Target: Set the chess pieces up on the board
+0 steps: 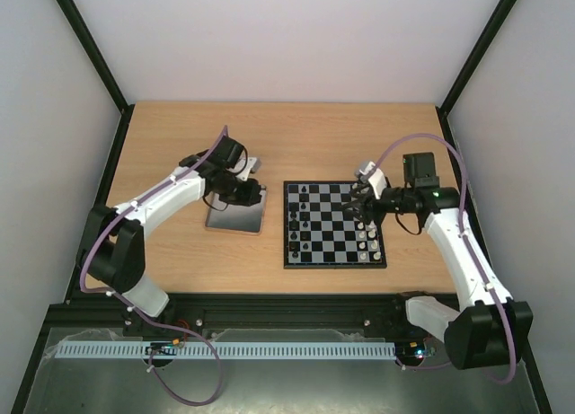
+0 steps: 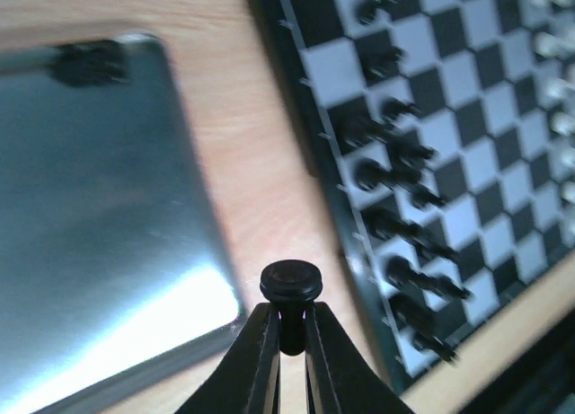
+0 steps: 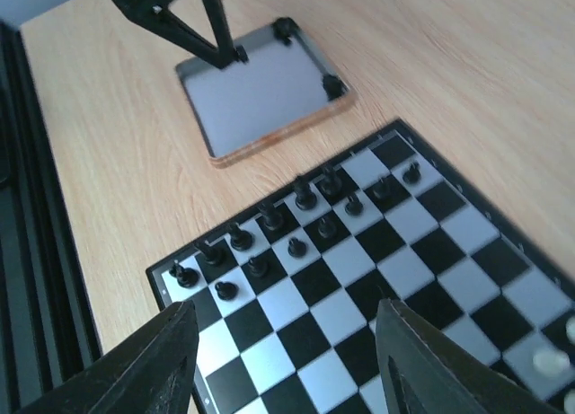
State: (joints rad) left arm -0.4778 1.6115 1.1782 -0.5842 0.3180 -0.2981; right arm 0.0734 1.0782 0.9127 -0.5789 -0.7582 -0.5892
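no legible text or labels

Light wooden table; plain white walls; black corner posts; even light.

We see bright, even light; glare whitens one corner of the tray, and the board blurs.

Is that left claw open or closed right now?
Closed: the left gripper pinches a black chess piece by its stem between its fingertips.
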